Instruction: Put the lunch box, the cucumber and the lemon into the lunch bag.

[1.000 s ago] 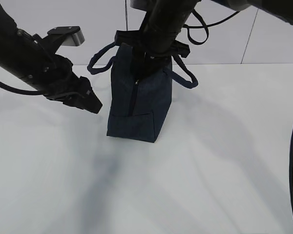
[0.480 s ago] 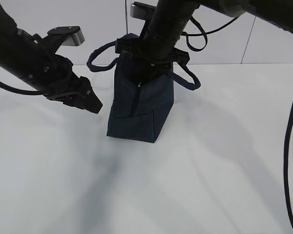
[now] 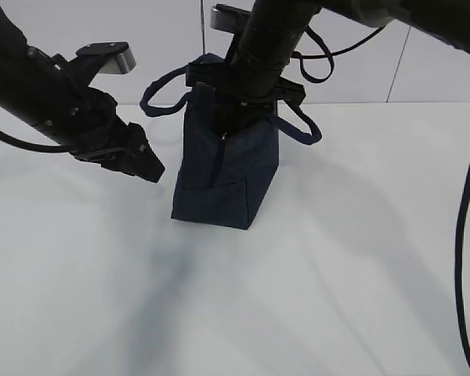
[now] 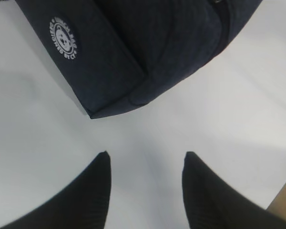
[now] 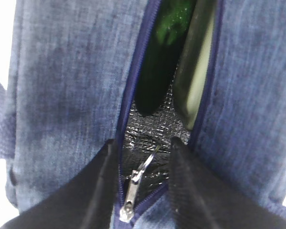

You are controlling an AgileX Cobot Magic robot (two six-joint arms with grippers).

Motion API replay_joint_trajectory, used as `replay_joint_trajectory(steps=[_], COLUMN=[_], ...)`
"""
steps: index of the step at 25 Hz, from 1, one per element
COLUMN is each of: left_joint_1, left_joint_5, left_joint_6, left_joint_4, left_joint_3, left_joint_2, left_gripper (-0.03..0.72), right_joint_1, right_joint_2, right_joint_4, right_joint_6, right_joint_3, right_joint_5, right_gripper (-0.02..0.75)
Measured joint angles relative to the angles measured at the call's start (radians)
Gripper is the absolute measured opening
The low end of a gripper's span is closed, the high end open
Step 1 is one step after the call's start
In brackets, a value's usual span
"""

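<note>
The navy lunch bag (image 3: 227,172) stands upright mid-table with its top unzipped. My right gripper (image 5: 143,140) is at the bag's mouth, open, its fingers straddling the silver zipper pull (image 5: 133,191) without touching it. Inside on the silver lining lie the dark green cucumber (image 5: 157,62) and, beside it, the pale edge of the lunch box (image 5: 198,81). The lemon is hidden. My left gripper (image 3: 145,168) hovers left of the bag, open and empty. In the left wrist view the left gripper (image 4: 145,155) hangs over bare table, just short of the lunch bag (image 4: 148,47) with its round white logo (image 4: 64,38).
The white table (image 3: 337,258) spreads around the bag, with a pale wall (image 3: 439,63) behind. The bag's loop handles (image 3: 301,121) droop to both sides. A black cable (image 3: 464,235) hangs at the right edge.
My right arm has sunk a little at the bag's mouth, and the handles shifted with it. The left arm has stayed still.
</note>
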Motion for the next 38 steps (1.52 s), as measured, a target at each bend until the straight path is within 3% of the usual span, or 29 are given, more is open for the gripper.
replay_joint_trajectory(steps=[38], left_joint_1=[0.0], left_joint_5=[0.002], left_joint_6=[0.0], left_joint_4=[-0.005], left_joint_3=[0.0], left_joint_2=[0.0], left_gripper=[0.354], right_joint_1=[0.009], right_joint_2=[0.023], right_joint_4=[0.018], right_joint_6=[0.083], right_joint_3=[-0.002], right_joint_5=[0.0], right_gripper=[0.275])
